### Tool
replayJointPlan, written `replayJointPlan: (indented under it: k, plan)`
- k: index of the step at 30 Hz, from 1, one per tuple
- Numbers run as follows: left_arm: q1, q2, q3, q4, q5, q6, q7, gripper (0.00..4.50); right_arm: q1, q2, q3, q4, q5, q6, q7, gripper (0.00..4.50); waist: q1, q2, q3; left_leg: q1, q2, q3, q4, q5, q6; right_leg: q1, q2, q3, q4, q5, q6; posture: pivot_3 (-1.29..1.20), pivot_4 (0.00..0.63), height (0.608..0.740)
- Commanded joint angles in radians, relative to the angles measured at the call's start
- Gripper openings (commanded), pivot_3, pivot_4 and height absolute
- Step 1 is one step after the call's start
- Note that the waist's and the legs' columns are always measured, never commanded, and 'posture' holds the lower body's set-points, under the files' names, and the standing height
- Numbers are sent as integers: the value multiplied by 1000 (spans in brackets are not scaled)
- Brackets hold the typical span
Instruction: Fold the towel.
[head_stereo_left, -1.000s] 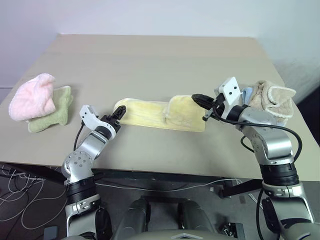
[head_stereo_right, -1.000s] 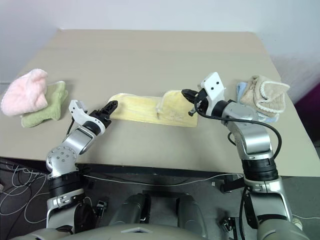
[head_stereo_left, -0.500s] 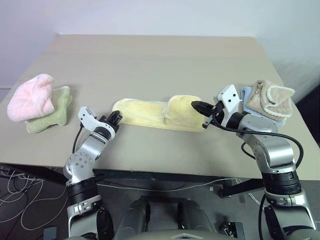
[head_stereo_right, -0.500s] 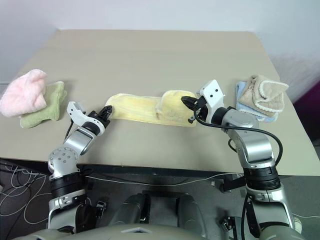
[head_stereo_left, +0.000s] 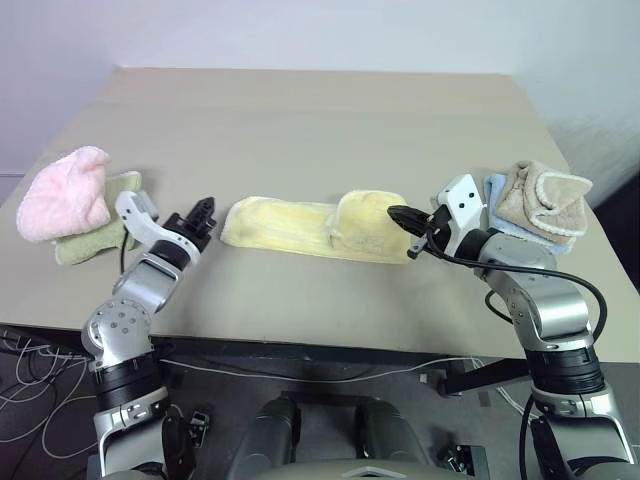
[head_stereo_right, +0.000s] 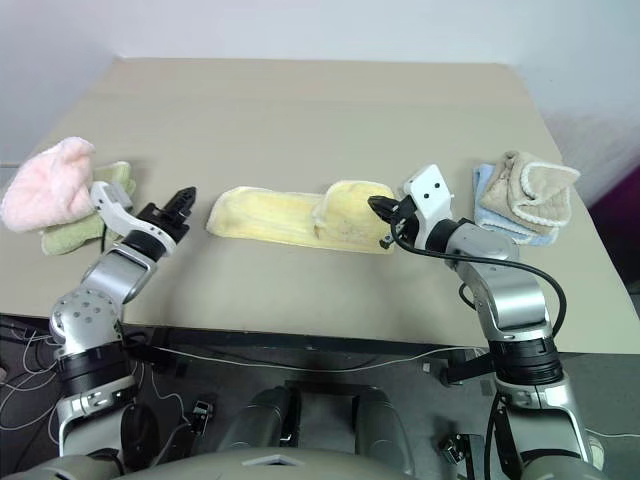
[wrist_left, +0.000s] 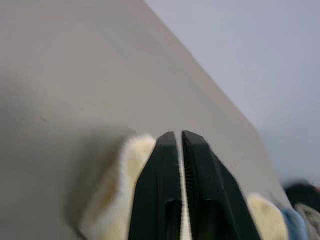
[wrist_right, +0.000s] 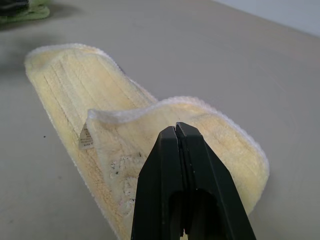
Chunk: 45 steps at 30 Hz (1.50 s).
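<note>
the table (head_stereo_left: 300, 120) carries the pale yellow towel (head_stereo_left: 290, 225) near its front edge, laid out long with its right end folded back over itself; judging by this, one fold is made and the left end is yet to be brought over. no containers here. the right gripper (head_stereo_left: 398, 214), fingers pressed together, is at the towel's folded end. the left gripper (head_stereo_left: 203, 209), fingers nearly together and holding nothing, is just beside the towel's left end.

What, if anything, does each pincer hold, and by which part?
Nothing: the left pincer and right pincer are shut empty beside the towel.
</note>
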<state>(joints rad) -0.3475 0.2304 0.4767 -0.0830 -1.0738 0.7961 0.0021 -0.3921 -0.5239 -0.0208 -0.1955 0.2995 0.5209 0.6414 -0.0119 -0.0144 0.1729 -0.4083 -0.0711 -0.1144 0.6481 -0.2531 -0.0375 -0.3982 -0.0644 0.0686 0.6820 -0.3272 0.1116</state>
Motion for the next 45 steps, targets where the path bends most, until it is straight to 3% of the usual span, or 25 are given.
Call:
replayJointPlan:
  k: [1, 10, 17, 29, 33, 43, 45]
  plan:
    - [22, -12, 34, -67, -140, 95, 157, 1546, 13, -8, -34, -35, 6, -10, -14, 0, -1, 0, 0, 0, 0, 0, 0, 0, 0, 0, 0, 0, 0, 0, 0, 0, 150, 740]
    - [48, -41, -4, -162, -252, 165, 540, 4475, -22, -28, -18, 25, 9, -21, 30, 0, 1, 0, 0, 0, 0, 0, 0, 0, 0, 0, 0, 0, 0, 0, 0, 0, 150, 740]
    - [33, -98, -35, -136, -240, 104, 611, 4475, -27, -64, -1, -44, 100, 8, 174, 0, 3, 0, 0, 0, 0, 0, 0, 0, 0, 1, 0, 0, 0, 0, 0, 0, 150, 740]
    - [-140, -128, -35, 100, -254, 61, 559, 4475, -16, -55, 2, -57, 81, 12, 140, 0, 46, 0, 0, 1, -2, -1, 2, 0, 0, 4, 0, -1, -2, 1, 2, 0, 150, 740]
    - [-143, -125, -40, 115, -248, 72, 559, 3560, -7, -57, -5, -64, 81, 10, 123, 0, 51, 0, 0, 1, -2, -1, 1, 0, 0, 3, 0, -1, -3, 1, 2, 0, 150, 740]
    - [-143, -120, -38, 109, -235, 65, 546, 127, 6, -52, 1, -77, 81, 3, 100, 0, 45, -1, 0, 0, -1, -1, 0, 0, 0, 2, 0, -1, -3, 1, 2, 0, 150, 740]
    - [-142, -121, -34, 104, -235, 60, 542, 21, 8, -48, 5, -78, 81, 2, 98, 0, 46, -1, 0, 0, -1, -1, 0, 0, 0, 2, 0, -1, -3, 1, 2, 0, 150, 740]
